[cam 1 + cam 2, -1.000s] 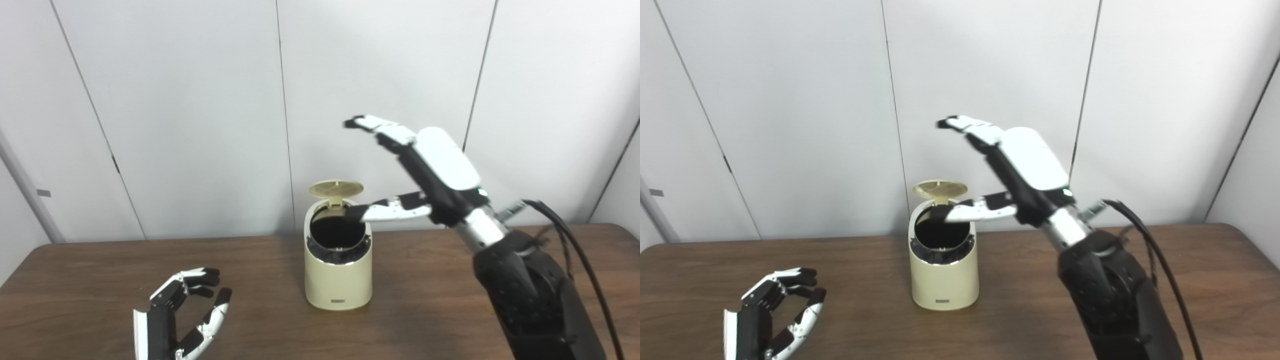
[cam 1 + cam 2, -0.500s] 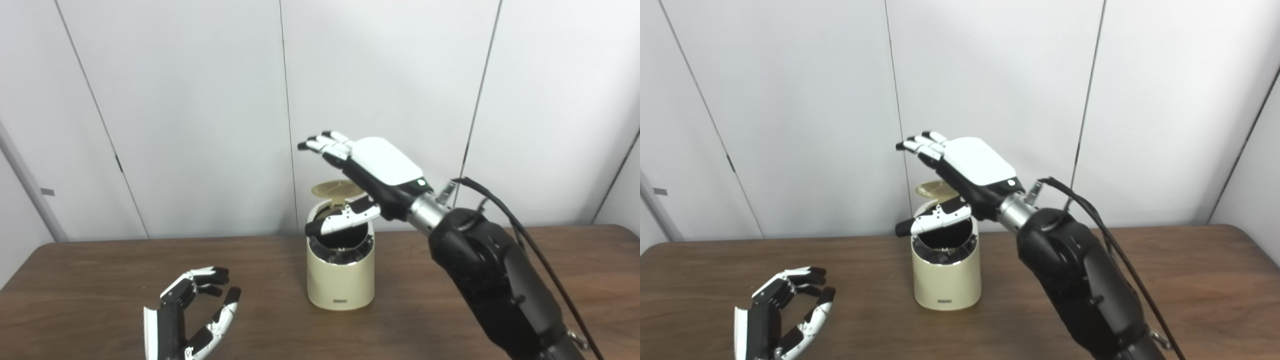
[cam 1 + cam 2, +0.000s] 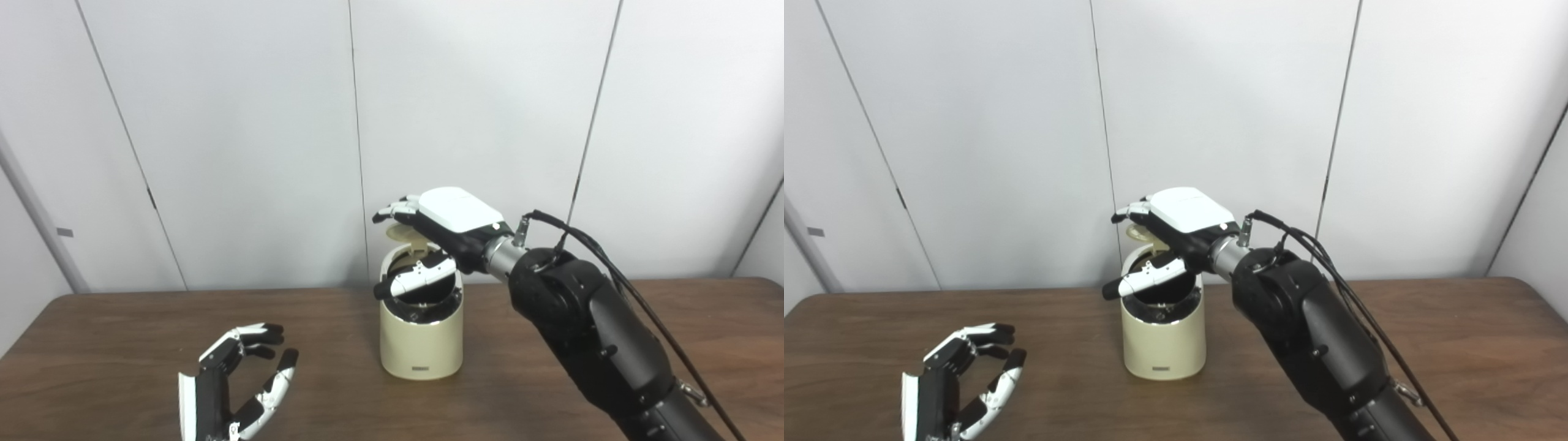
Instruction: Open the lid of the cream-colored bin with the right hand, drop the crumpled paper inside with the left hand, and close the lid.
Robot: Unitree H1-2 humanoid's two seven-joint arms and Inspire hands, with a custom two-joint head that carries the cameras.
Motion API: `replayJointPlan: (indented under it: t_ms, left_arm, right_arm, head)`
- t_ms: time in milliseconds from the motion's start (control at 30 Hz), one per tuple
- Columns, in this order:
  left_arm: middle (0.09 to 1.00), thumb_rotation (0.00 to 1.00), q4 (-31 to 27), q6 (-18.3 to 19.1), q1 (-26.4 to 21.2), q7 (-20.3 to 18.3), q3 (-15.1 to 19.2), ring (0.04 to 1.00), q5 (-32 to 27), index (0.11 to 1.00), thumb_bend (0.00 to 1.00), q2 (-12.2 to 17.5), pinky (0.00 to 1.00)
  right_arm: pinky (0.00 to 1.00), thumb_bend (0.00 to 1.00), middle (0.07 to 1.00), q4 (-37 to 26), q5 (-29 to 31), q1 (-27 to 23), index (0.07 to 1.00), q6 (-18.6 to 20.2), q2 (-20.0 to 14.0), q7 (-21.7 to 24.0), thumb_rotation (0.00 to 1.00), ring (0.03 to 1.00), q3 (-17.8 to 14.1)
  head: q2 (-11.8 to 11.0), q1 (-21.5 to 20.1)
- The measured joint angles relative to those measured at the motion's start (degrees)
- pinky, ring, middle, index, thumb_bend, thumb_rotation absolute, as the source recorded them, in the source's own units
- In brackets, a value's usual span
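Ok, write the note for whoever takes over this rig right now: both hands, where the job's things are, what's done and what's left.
Right hand: open, holding nothing, palm down over the raised lid, fingers past its top edge, thumb across the bin's mouth.
Left hand: open and empty, low over the table, well left of the bin.
Cream-colored bin: upright at the table's middle, lid up on its rear hinge, dark inside.
Crumpled paper: not visible in either view, nor in either hand; probably already dropped inside.
Done: lid opened.
Left: push the lid down until it shuts, then pull the right hand clear.
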Motion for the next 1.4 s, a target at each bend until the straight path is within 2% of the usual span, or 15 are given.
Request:
replayJointPlan:
  t_ms: [333, 600, 867, 1000, 1233, 1400]
  left_arm:
    - [0.601, 0.08, -0.07, 0.0, 0.0, -0.39, 0.38, 0.569, -0.24, 0.493, 0.48, 0.19, 0.48]
    - [0.6, 0.08, -0.07, 0.0, -0.01, -0.78, 0.56, 0.569, -0.28, 0.493, 0.48, 0.49, 0.48]
    - [0.6, 0.08, -0.06, 0.0, -0.05, -1.54, 0.79, 0.564, -0.31, 0.493, 0.48, 0.5, 0.47]
    - [0.601, 0.08, -0.07, 0.0, -0.08, -1.61, 0.86, 0.566, -0.35, 0.493, 0.48, 0.66, 0.47]
    - [0.603, 0.08, -0.18, 0.0, -0.15, -1.91, 1.17, 0.573, -0.34, 0.493, 0.48, 0.82, 0.48]
    - [0.602, 0.08, -1.62, 0.25, -0.13, -2.61, 1.56, 0.575, -0.86, 0.493, 0.48, 0.62, 0.48]
  right_arm:
    - [0.85, 0.96, 0.864, -1.69, -1.27, 0.35, 0.817, 2.36, -1.68, 1.91, 0.88, 0.916, 0.07]
    - [0.8, 0.98, 0.827, -4.64, -2.14, 2.49, 0.783, 3.08, -2.6, 2.52, 0.89, 0.876, -0.28]
    - [0.78, 0.95, 0.776, -11.84, -2.2, 4.82, 0.749, 3.74, -3.15, 2.65, 0.87, 0.837, -1.84]
    - [0.76, 0.95, 0.763, -13.28, -1.81, 6.58, 0.739, 3.34, -3.11, 2.29, 0.86, 0.824, -2.77]
    - [0.82, 0.93, 0.786, -17.11, -1.47, 8.99, 0.759, 5.42, -3.09, 4.87, 0.87, 0.849, -3.48]
    - [0.82, 0.95, 0.78, -18.06, -0.48, 10.47, 0.751, 5.94, -2.82, 5.51, 0.85, 0.85, -4.15]
  head:
    - [0.26, -1.06]
    - [0.44, -1.5]
    - [0.7, -1.85]
    - [0.79, -1.85]
    - [1.84, -1.85]
    - [2.55, -1.67]
